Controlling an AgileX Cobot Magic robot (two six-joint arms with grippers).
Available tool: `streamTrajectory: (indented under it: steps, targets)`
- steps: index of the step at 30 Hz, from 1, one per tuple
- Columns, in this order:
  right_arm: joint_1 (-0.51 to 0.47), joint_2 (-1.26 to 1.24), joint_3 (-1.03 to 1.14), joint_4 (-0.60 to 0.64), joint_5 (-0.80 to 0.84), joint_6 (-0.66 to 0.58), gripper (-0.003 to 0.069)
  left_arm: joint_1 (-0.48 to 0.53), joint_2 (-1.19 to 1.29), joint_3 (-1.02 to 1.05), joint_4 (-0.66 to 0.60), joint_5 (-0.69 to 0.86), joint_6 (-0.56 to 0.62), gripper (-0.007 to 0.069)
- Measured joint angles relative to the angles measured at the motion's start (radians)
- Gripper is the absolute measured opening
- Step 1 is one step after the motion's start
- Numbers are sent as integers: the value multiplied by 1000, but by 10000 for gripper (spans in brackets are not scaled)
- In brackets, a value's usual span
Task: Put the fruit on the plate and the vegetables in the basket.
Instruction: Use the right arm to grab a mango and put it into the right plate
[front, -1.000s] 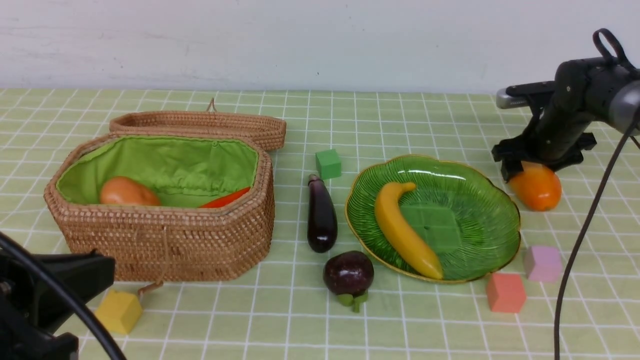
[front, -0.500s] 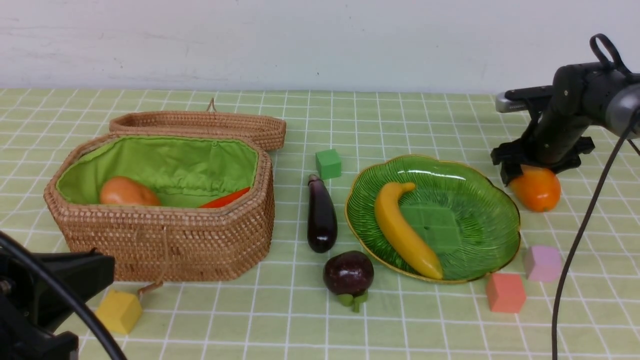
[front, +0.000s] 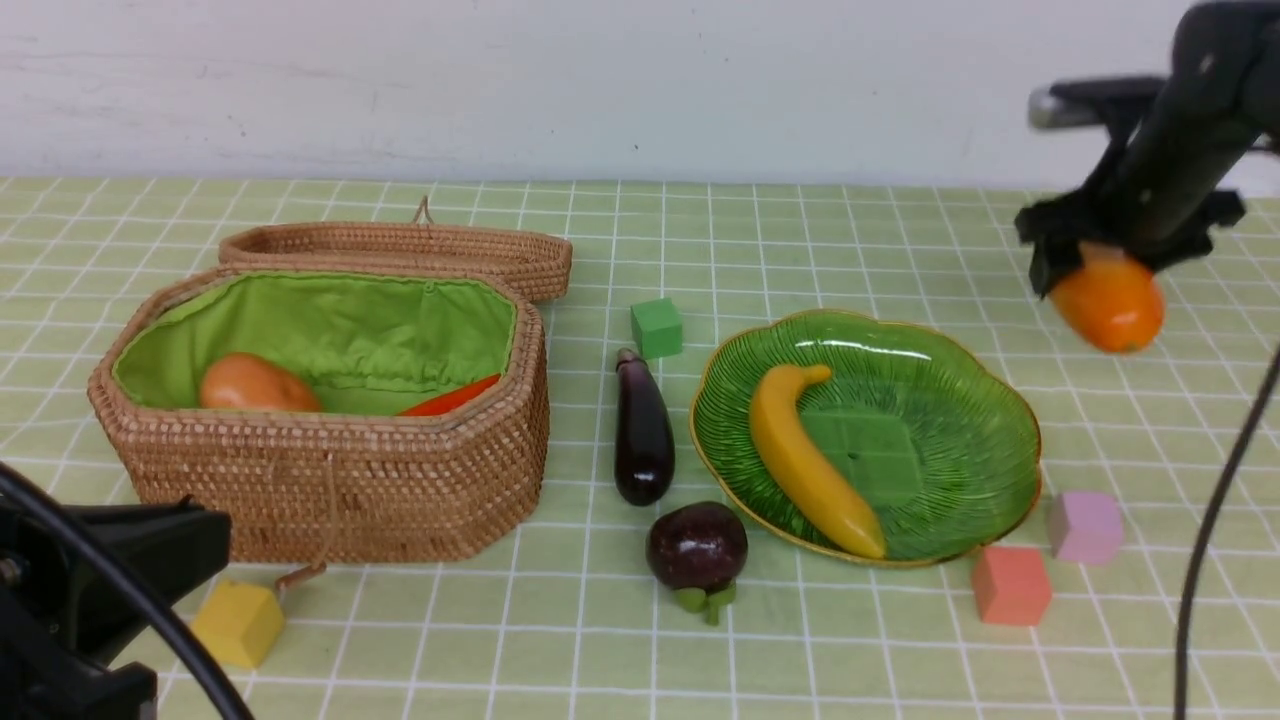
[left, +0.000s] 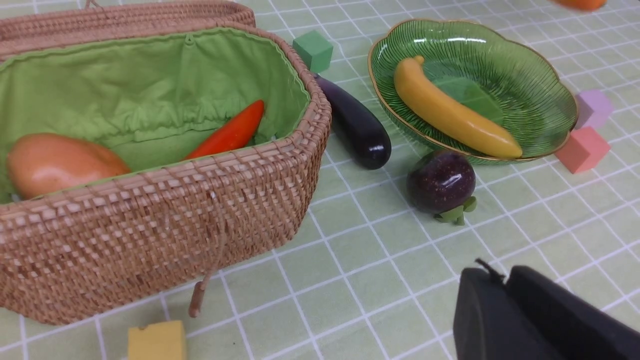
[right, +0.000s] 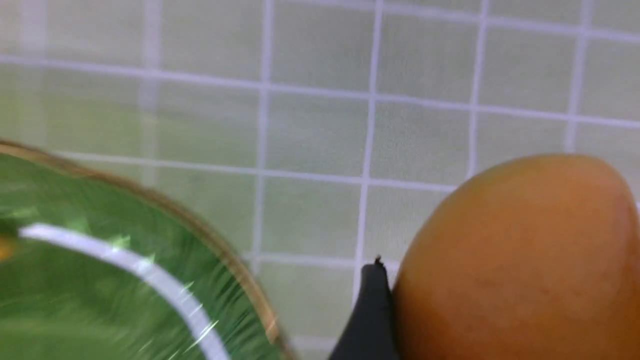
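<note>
My right gripper (front: 1100, 262) is spread wide around the orange mango (front: 1108, 300), holding it in the air beyond the right rim of the green plate (front: 960, 350). One black finger (right: 372, 310) presses the mango's (right: 515, 260) side; the other is hidden. The banana (front: 805, 460) lies in the plate. A round mangosteen (front: 697, 545) and the eggplant (front: 643, 430) lie on the cloth between plate and wicker basket (front: 330, 480). The potato (front: 257, 385) and red pepper (front: 450, 397) rest inside the basket. My left gripper (left: 500, 277) is shut and empty, high near the front left.
Small cubes lie around: green (front: 656, 327) behind the eggplant, yellow (front: 238, 622) in front of the basket, pink (front: 1085, 526) and salmon (front: 1011, 585) at the plate's near right. The basket lid (front: 400, 245) lies open behind it.
My right gripper has lifted the mango off the table, rising and shifting slightly right. The left arm and everything else have stayed put.
</note>
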Motion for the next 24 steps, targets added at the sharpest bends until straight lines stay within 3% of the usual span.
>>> streamTrajectory:
  steps: [4,7,10,24]
  targets:
    - [0,-83,-3,135,93,-36,577,0,0,0,0,0,0,57]
    - [0,-119,-4,344,116,-84,577,0,0,0,0,2,0,57]
    - [14,-121,-1,428,117,-92,577,0,0,0,0,6,0,57]
    - [182,-118,167,292,116,-15,577,0,0,0,-1,7,0,57]
